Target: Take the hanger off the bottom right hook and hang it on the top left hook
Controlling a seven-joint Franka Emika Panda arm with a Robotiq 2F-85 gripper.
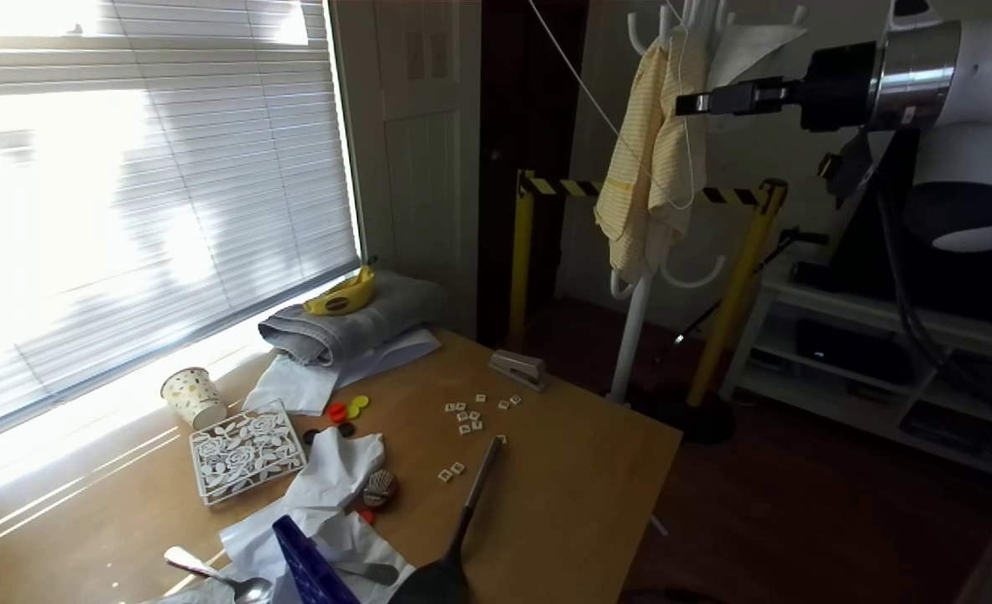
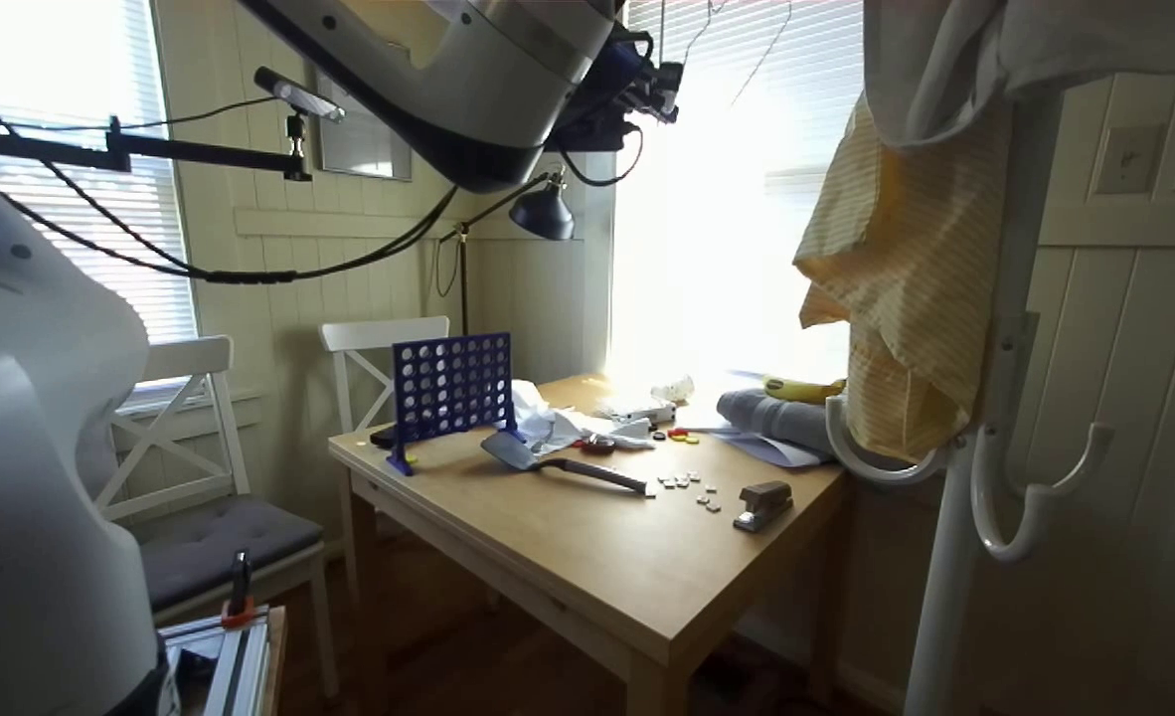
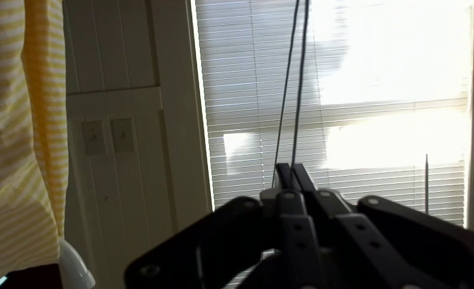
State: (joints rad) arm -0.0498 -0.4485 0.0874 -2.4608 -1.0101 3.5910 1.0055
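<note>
Two strands of the hanger were visible in the wrist view, to the right of the yellow striped garment and apart from it. The tool was found with its tips pressed together, one strand apparently pinched between them. No hanger was seen on the lower hooks, below the garment; the step in hand was judged to be the carry to an upper hook, above the garment. Which upper hook was meant could not be settled. For a good hang, the hook end was best brought over the chosen arm and lowered slowly, the grip being released only once the weight was taken. Swivelling of the thin wire was thought likely, as was snagging of its corner on the garment.

Orientation: in an exterior view, one rounded corner was pointed downward in front of the garment. One strand was slanted up and left past the garment's edge; the other was nearly upright. The long axis was judged steep, but the base bar could not be identified, nor the hook end made out.
</note>
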